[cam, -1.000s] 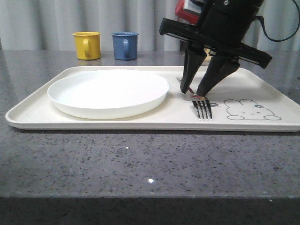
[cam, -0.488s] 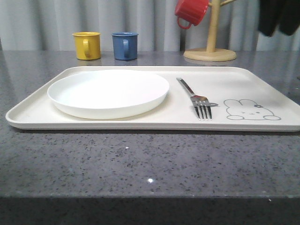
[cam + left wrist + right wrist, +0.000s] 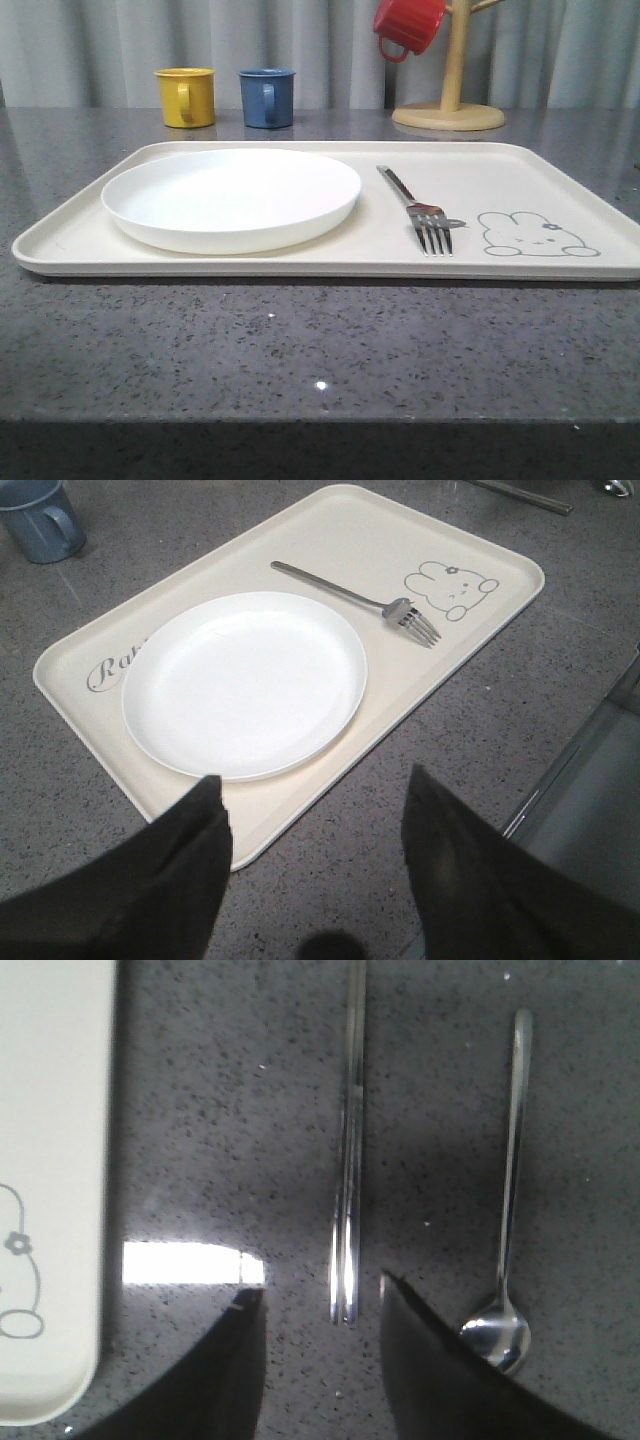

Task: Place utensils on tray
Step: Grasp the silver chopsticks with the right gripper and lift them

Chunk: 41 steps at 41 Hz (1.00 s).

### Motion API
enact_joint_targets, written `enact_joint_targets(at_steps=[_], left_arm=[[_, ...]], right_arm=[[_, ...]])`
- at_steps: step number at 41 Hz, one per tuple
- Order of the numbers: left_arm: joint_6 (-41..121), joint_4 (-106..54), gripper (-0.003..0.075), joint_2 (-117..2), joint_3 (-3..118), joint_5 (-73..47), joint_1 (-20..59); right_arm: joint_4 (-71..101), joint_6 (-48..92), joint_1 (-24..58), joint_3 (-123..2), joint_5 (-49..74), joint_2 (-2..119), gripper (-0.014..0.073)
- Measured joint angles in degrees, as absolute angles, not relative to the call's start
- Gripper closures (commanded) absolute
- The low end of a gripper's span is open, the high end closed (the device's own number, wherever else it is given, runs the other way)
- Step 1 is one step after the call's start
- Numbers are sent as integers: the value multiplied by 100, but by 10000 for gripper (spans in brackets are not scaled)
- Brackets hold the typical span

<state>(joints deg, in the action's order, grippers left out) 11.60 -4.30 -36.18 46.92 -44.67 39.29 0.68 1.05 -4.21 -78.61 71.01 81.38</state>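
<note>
While the plate [image 3: 231, 196] and fork [image 3: 420, 212] lie on the tray [image 3: 520, 165], the chopsticks [image 3: 347, 1160] and spoon [image 3: 506, 1210] rest on the dark counter [image 3: 220, 1110] beside the tray's rabbit end. The right gripper [image 3: 320, 1305] hangs directly over the chopsticks, jaws parted and empty, one finger on each side of the pair's near end. The chopsticks' long axis runs straight away from the jaws, across the closing direction, so a descent and squeeze would probably catch both sticks. The spoon lies parallel, just beyond one finger, its bowl near the gripper. The left gripper [image 3: 310, 865] hovers, spread and empty, over the counter at the tray's long edge near the plate, well apart from the chopsticks; the right arm is the nearer.
</note>
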Motion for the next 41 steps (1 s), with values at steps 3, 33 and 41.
enact_joint_targets(at_steps=[3,33,41], left_arm=[[1160,-430,352,-3618,4692,-4467,3929],[1160,-430,352,-3618,4692,-4467,3929],[1160,-430,352,-3618,4692,-4467,3929]], right_arm=[[129,194,-617,-7784,7105,8258,284],[260,285,-750,-7739,7028,9822,359],[265,285,-750,-7739,7028,9822,528]])
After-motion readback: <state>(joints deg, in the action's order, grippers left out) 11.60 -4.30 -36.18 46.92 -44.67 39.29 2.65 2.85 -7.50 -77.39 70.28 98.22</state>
